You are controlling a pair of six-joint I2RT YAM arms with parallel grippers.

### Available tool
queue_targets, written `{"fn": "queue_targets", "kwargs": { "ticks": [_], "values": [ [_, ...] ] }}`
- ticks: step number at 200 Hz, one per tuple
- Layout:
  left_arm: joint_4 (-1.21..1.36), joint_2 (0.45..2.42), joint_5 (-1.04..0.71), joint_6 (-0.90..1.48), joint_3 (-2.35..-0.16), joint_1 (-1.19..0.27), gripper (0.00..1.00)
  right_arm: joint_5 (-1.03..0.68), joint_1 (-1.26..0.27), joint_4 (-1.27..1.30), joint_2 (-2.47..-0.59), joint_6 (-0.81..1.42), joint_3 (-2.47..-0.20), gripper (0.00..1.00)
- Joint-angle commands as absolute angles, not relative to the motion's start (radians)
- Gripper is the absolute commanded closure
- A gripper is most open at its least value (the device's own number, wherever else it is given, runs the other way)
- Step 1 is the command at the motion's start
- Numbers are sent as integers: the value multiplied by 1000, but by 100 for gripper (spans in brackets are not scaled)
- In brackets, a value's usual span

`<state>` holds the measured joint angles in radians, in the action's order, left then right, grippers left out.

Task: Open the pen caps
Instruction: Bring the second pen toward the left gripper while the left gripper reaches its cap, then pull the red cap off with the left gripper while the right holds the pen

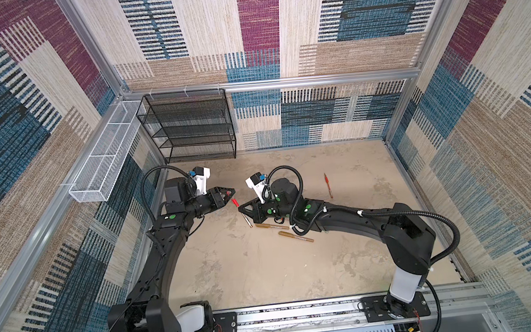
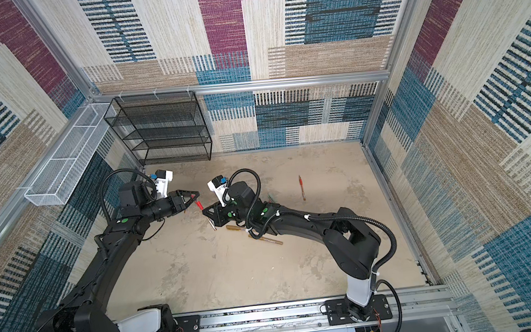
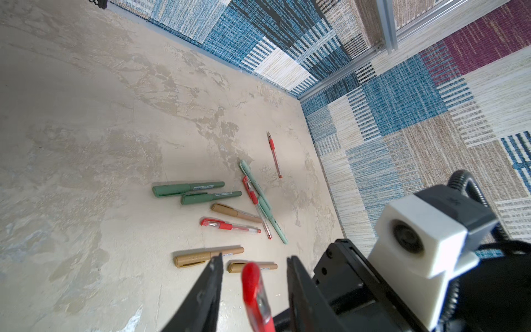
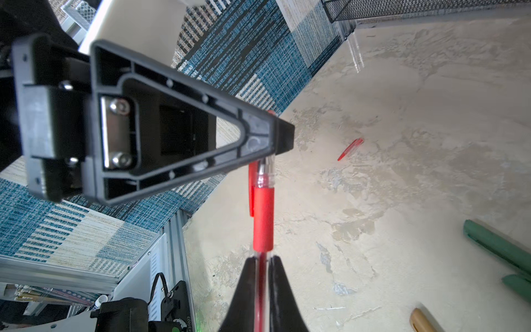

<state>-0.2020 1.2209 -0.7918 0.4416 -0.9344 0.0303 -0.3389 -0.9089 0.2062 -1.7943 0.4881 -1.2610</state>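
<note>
- Red plastic marked the work in a top view: the red pen [image 1: 246,219] was held between the arms, with the right gripper [image 1: 241,207] clamped on its pale barrel and the left gripper [image 1: 232,192] at its red cap [image 1: 235,203]
- Far beyond the red pen, the black mesh rack [image 1: 190,127] and the white mesh tray [image 1: 101,160] showed nothing inside them
- In the left wrist view, the left gripper [image 3: 255,256] had its jaws narrow on either side of the red cap [image 3: 254,287], with a gap on each side, so it gripped nothing; past the red pen, the green markers [image 3: 188,189] and gold-bronze markers [image 3: 208,255] lay capped on the table [image 3: 86,143]
- In the right wrist view, the right gripper [image 4: 262,260] pinched the clear barrel just behind the pen's red sleeve; a loose red cap [image 4: 350,149] lay well apart from the red pen
- The step in hand looked like seizing the cap; the next move called for a firm pinch on it, then a straight pull along the red pen's length while the right gripper held fast
</note>
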Motion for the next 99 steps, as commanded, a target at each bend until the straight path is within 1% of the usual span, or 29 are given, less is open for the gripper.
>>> {"fn": "queue_targets", "kwargs": {
  "ticks": [1,19,34,45,72,84,99],
  "values": [
    [-165,1218,-800,457,-931,32,75,-358,-915,251,-1804,480,-1271,97],
    [-188,1213,-796,452,-943,31,90,-357,-916,230,-1812,483,-1288,97],
    [-184,1209,-799,443,-937,31,100,-359,-917,248,-1805,482,-1275,95],
    [-178,1208,-794,439,-930,32,100,-353,-917,255,-1805,481,-1269,92],
    [-206,1203,-788,436,-947,32,100,-332,-917,219,-1815,478,-1288,75],
    [-196,1201,-795,438,-940,32,100,-330,-918,234,-1815,478,-1281,72],
    [-185,1204,-793,437,-934,32,100,-332,-918,236,-1835,477,-1291,71]
  ]
}}
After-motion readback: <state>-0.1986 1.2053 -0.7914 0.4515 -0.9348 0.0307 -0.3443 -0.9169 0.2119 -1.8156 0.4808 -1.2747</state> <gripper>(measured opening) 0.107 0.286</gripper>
